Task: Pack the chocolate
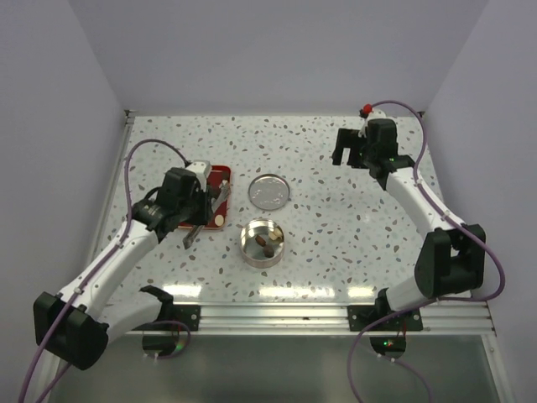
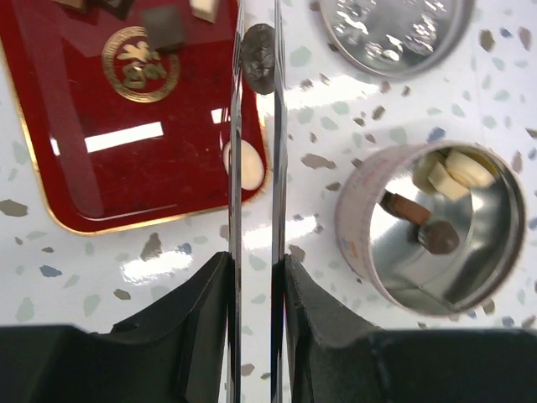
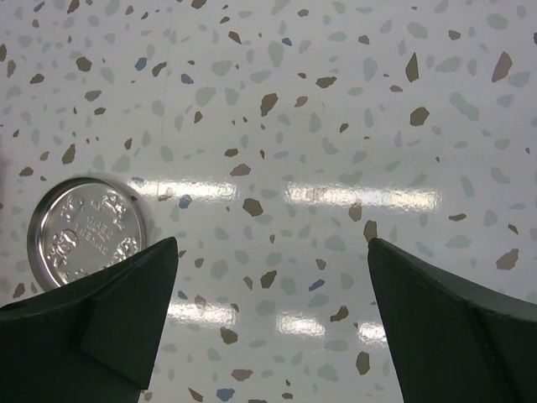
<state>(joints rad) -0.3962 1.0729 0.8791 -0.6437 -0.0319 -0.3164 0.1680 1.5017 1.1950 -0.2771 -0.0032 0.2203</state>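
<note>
At the table's (image 1: 336,218) middle, seen from above: round tin (image 1: 248,254) with chocolate (image 1: 265,243) inside, lid (image 1: 269,191) lying at 12 o'clock, red tray (image 1: 220,176) at 10 o'clock. Over the tray, left gripper (image 1: 201,220) clamped on metal tweezers (image 1: 220,201); right gripper (image 1: 348,155) at 2 o'clock, well apart. Left wrist view: left gripper (image 2: 256,264) pressed tight on the tweezers (image 2: 277,168), tips pinching a dark chunk (image 2: 258,57) near the tray's (image 2: 126,193) 3 o'clock edge; pale chunk (image 2: 247,168) by that edge; brown and pale pieces inside the tin (image 2: 361,227). Right wrist view: right gripper (image 3: 273,252) spread wide, holding nothing, over the table; lid (image 3: 84,231) at 9 o'clock.
</note>
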